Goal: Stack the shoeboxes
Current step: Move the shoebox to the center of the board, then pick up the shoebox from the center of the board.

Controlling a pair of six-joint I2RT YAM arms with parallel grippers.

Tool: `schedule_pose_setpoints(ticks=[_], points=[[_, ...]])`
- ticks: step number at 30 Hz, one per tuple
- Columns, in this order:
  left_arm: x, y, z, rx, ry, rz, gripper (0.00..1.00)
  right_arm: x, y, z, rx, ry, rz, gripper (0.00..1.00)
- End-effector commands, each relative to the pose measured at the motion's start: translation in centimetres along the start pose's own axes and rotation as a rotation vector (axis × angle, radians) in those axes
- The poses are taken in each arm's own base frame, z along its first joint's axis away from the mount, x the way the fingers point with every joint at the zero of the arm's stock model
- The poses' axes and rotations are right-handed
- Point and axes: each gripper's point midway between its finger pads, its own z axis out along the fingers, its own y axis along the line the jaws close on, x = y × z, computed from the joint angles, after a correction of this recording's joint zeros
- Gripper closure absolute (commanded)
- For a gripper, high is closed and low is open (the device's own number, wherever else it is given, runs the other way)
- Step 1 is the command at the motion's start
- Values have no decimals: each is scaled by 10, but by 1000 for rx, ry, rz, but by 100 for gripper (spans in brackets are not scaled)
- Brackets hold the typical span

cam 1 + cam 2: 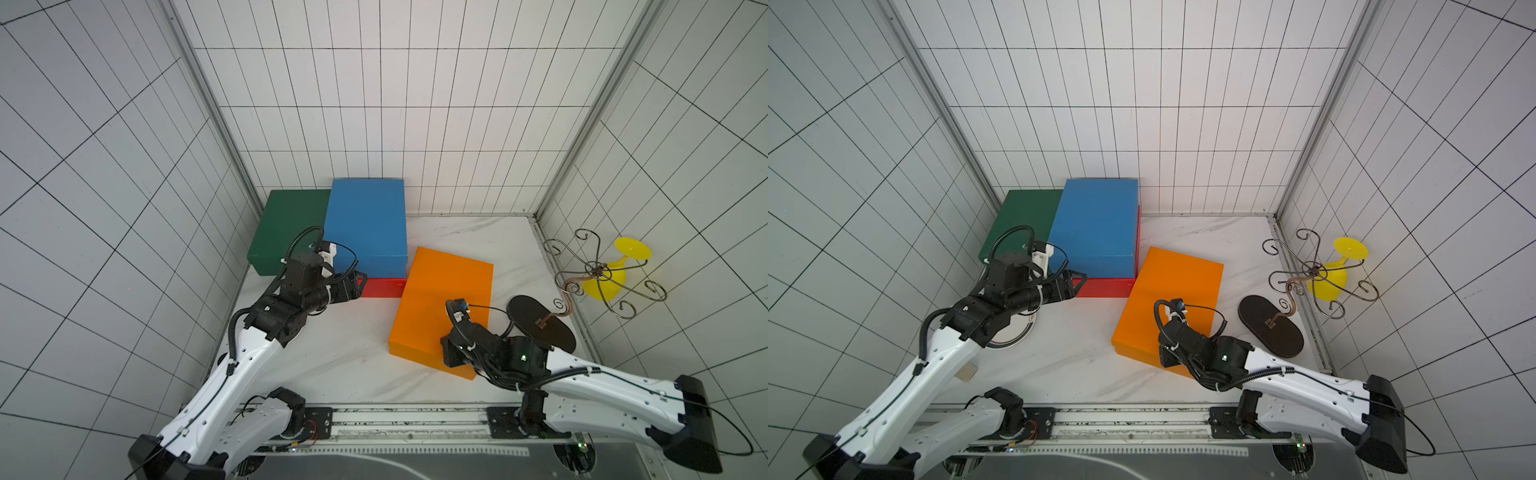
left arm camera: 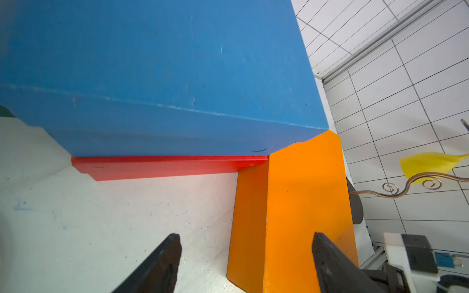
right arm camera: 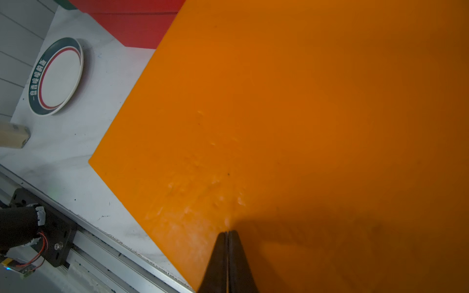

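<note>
A blue shoebox [image 1: 365,224] lies on a red shoebox [image 1: 382,287] at the back of the table. Beside them on the left stands a dark green shoebox [image 1: 286,228]. An orange shoebox [image 1: 440,299] sits askew on the table to their right, its far corner near the red box. My left gripper [image 1: 361,282] is open at the red box's front left corner, holding nothing; in the left wrist view its fingertips [image 2: 175,238] frame bare table and the orange box [image 2: 304,203]. My right gripper [image 3: 228,232] is shut, with its tips on the orange lid [image 3: 304,126] near the near corner.
A round plate [image 3: 55,76] with a dark rim lies on the table at the left, partly under my left arm [image 1: 955,345]. A small wooden block [image 3: 12,135] lies near it. A black oval base [image 1: 540,324] with a scrolled wire stand [image 1: 598,274] and a yellow cup [image 1: 611,278] occupy the right side.
</note>
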Motion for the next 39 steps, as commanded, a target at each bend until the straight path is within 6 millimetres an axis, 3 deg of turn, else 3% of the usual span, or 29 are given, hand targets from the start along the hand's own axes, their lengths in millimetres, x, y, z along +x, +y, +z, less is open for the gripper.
schedule_pose_setpoints(ticks=[1,3,6,9,16,24,31,34,39], points=[[18,2,-2,5,33,49,22,-42,-13,-40,33,-96,86,52],[33,4,5,4,71,59,24,-55,-26,-48,36,-127,111,33],[57,1,16,24,145,69,25,-68,-51,-54,52,-156,163,20],[81,-9,28,46,211,79,25,-76,-64,-53,50,-175,187,15],[122,-28,53,111,287,80,20,-70,-79,-25,-35,-156,314,11],[137,-47,74,163,321,90,18,-60,-102,-12,-7,-149,405,4],[142,-49,86,150,329,98,15,-35,-145,5,150,-144,501,1],[141,-50,90,148,323,100,15,-25,-149,15,130,-124,532,1],[140,-55,97,154,331,106,15,-22,-134,27,-10,-147,593,2]])
